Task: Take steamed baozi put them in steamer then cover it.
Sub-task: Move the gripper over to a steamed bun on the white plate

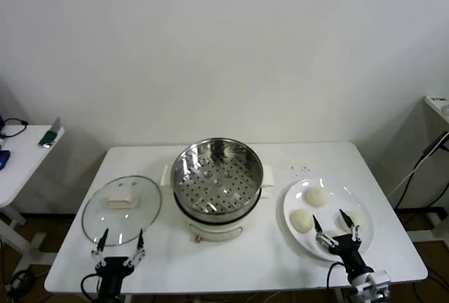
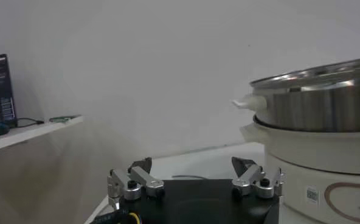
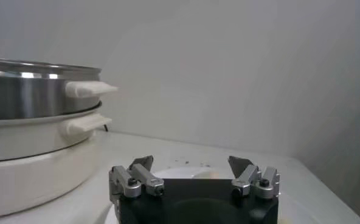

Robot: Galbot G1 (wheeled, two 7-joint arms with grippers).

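The steamer (image 1: 217, 177), a shiny perforated basket on a white pot base, stands empty at the table's middle; its side shows in the left wrist view (image 2: 326, 106) and the right wrist view (image 3: 28, 91). Right of it a white plate (image 1: 337, 189) carries steamed baozi: one at the back (image 1: 316, 196), one at the left (image 1: 302, 220), one at the right (image 1: 353, 220) partly behind a finger, one at the front mostly hidden by my right gripper. My right gripper (image 1: 328, 216) (image 3: 191, 161) hangs open over the plate's near side, holding nothing. My left gripper (image 1: 121, 234) (image 2: 192, 163) is open and empty at the front left, near the lid's front edge.
A round glass lid (image 1: 121, 208) with a cream handle lies flat left of the steamer. A second white table (image 1: 21, 156) with small items stands farther left. The table's front edge runs just below both grippers. A cable hangs at the far right (image 1: 421, 170).
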